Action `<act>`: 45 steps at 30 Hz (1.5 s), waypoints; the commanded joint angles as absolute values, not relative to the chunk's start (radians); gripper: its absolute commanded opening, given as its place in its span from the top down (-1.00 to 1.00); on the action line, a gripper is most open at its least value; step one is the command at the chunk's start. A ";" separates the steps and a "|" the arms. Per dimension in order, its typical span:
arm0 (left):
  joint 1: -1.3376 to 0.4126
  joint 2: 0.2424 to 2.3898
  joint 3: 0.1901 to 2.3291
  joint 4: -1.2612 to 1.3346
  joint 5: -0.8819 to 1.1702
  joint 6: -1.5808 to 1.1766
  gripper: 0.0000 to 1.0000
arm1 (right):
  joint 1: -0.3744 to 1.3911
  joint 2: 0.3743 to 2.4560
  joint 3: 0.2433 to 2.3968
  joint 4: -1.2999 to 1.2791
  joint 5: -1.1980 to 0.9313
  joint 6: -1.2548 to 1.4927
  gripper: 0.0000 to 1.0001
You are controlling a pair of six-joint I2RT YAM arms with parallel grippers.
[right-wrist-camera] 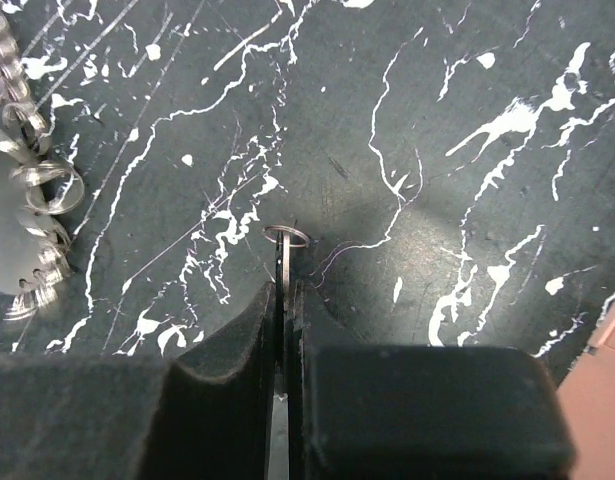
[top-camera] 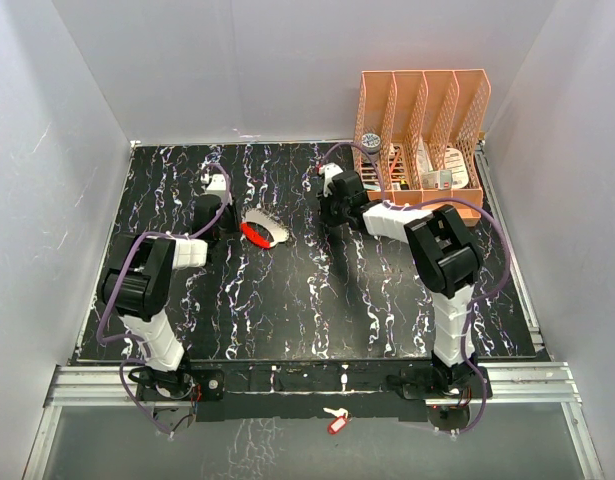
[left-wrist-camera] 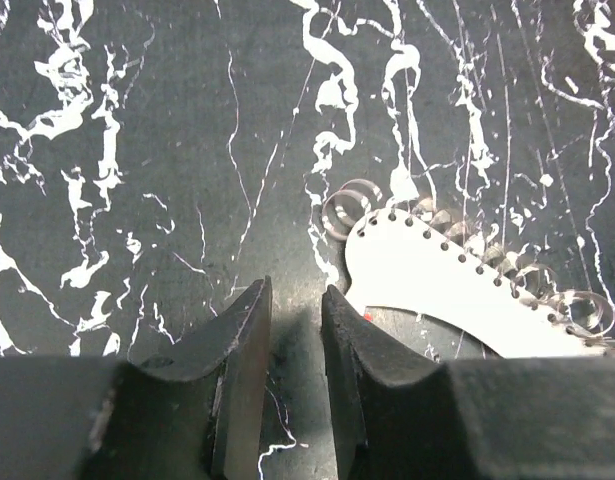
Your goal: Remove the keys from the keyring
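A solid pale curved plate lies on the black marbled table, joined to the red crescent of the keyring. In the left wrist view the plate looks white, with edge holes and silvery coils. My left gripper is open by a narrow gap and empty, just left of the plate; it also shows in the top view. My right gripper is shut on a thin flat metal key seen edge-on, with a small wire ring at its tip. It is right of the plate.
An orange file rack with small items stands at the back right, close behind the right arm. A lone pale key with a small red tag lies on the near rail between the arm bases. The plate's coils show at the right wrist view's left edge.
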State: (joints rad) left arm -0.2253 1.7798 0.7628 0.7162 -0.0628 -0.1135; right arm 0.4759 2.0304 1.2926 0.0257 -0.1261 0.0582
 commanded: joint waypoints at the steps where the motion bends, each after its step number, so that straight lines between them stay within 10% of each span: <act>1: -0.221 1.769 0.774 0.643 -0.049 -0.153 0.46 | 0.479 2.051 1.354 0.056 -0.108 0.057 0.93; 12: -0.222 1.668 0.726 0.629 -0.065 -0.186 0.18 | 0.478 2.047 1.342 0.051 -0.107 0.064 0.13; 14: -0.222 1.621 0.726 0.608 -0.056 -0.190 -0.07 | 0.477 2.037 1.347 0.047 -0.100 0.063 0.00; 15: -0.222 1.592 0.719 0.608 -0.043 -0.191 -0.72 | 0.478 2.028 1.348 0.044 -0.093 0.063 -0.03; 16: -0.221 1.563 0.716 0.603 -0.031 -0.193 -0.94 | 0.478 2.018 1.349 0.041 -0.087 0.062 -0.04; 25: -0.222 1.503 0.973 0.092 -0.127 -0.266 -0.97 | 0.480 1.778 1.274 0.049 -0.072 0.091 -0.07; 45: -0.254 1.168 0.808 0.129 -0.319 -0.289 -0.97 | 0.481 1.136 0.884 0.148 0.253 0.127 -0.16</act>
